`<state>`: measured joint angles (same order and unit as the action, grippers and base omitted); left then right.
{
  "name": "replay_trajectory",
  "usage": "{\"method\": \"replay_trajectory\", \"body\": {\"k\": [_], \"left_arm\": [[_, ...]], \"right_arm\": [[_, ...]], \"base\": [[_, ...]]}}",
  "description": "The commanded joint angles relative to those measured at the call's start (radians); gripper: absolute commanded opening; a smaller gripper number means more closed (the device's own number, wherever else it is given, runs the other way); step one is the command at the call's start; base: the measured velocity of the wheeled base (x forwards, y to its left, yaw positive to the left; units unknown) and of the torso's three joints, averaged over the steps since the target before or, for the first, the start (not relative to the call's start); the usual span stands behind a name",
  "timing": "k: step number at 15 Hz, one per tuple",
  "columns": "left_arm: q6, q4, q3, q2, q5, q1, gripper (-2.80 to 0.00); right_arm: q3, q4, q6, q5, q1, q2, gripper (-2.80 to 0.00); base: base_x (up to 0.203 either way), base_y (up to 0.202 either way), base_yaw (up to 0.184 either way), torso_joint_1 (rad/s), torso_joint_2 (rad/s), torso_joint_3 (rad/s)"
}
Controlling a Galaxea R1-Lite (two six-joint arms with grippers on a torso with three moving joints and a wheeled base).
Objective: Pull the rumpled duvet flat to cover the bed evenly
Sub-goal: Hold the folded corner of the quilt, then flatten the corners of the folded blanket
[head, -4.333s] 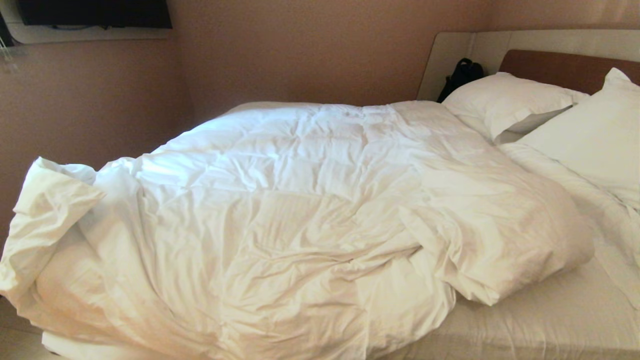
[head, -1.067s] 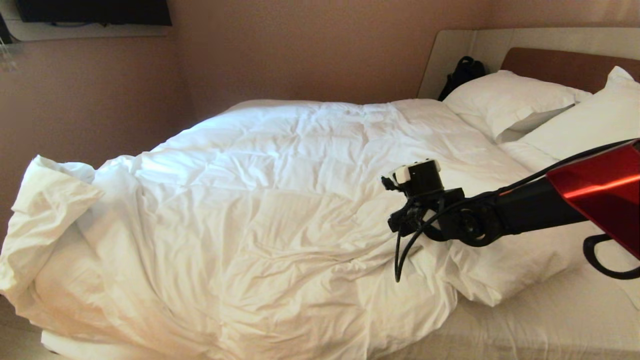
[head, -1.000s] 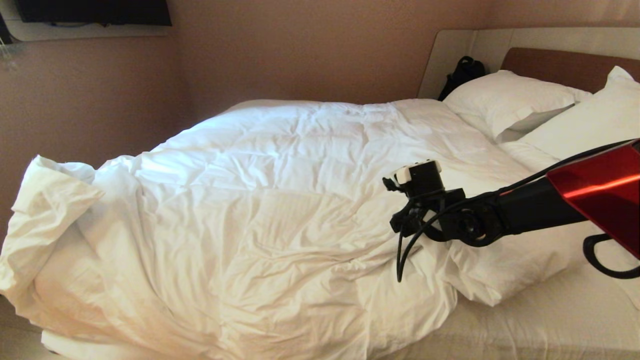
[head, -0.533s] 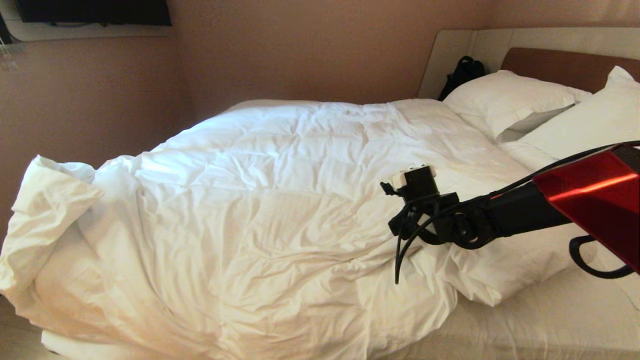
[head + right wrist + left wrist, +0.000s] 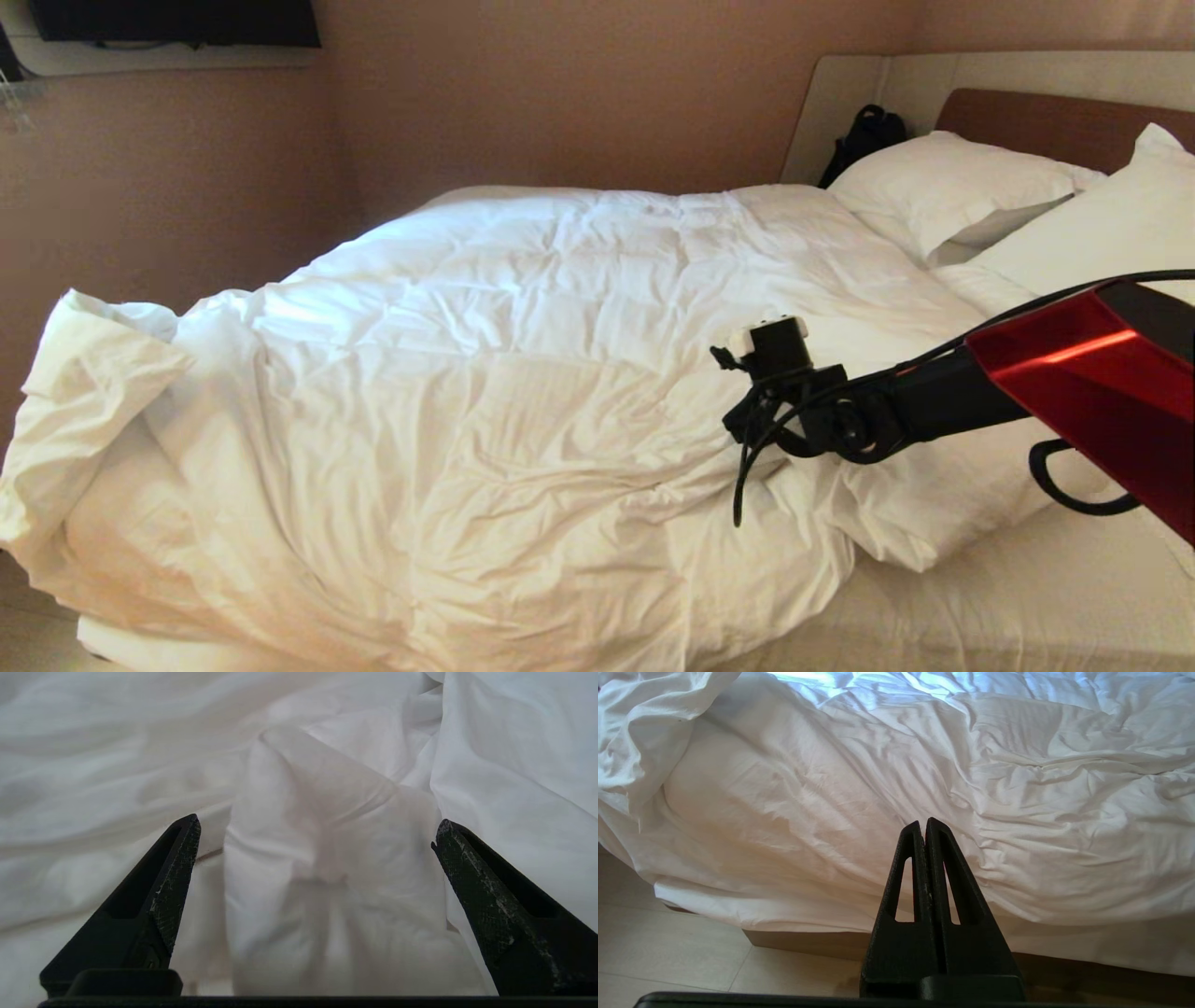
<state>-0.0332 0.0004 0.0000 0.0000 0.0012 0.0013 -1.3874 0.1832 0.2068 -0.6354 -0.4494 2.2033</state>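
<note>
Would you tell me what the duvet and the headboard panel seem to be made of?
The duvet looks like soft matte white cotton over padding: fine wrinkles, puffy stitched squares. The headboard panel looks like smooth brown wood or laminate; which one is unclear.

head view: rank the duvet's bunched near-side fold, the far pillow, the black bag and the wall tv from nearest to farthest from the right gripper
From the open right gripper:
1. Bunched fold of the duvet, just beneath and beside it.
2. Far pillow, up by the headboard.
3. Black bag, behind that pillow.
4. Wall TV, top left corner.
</note>
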Motion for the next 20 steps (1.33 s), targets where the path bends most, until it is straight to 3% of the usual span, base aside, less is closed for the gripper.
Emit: {"method": "replay_trajectory", "body": {"k": [1, 3, 4, 16, 20], "left_arm": [[-0.001, 0.0, 0.0, 0.0, 0.0, 0.0, -2.8], [-0.001, 0.0, 0.0, 0.0, 0.0, 0.0, -2.8], [-0.001, 0.0, 0.0, 0.0, 0.0, 0.0, -2.8], [-0.001, 0.0, 0.0, 0.0, 0.0, 0.0, -2.8], [-0.001, 0.0, 0.0, 0.0, 0.0, 0.0, -2.8]], "right_arm": [[-0.005, 0.001, 0.002, -0.006, 0.005, 0.01, 0.0], [-0.007, 0.004, -0.001, -0.007, 0.004, 0.01, 0.0], [-0.007, 0.004, -0.001, -0.007, 0.005, 0.009, -2.8], [-0.017, -0.004, -0.004, -0.021, 0.021, -0.061, -2.8], [0.078, -0.007, -0.005, -0.053, 0.034, -0.209, -2.8]], "base": [[0.0, 0.0, 0.0, 0.0, 0.0, 0.0], [0.0, 0.0, 0.0, 0.0, 0.0, 0.0], [0.0, 0.0, 0.0, 0.0, 0.0, 0.0], [0.0, 0.0, 0.0, 0.0, 0.0, 0.0], [0.0, 0.0, 0.0, 0.0, 0.0, 0.0]]}}
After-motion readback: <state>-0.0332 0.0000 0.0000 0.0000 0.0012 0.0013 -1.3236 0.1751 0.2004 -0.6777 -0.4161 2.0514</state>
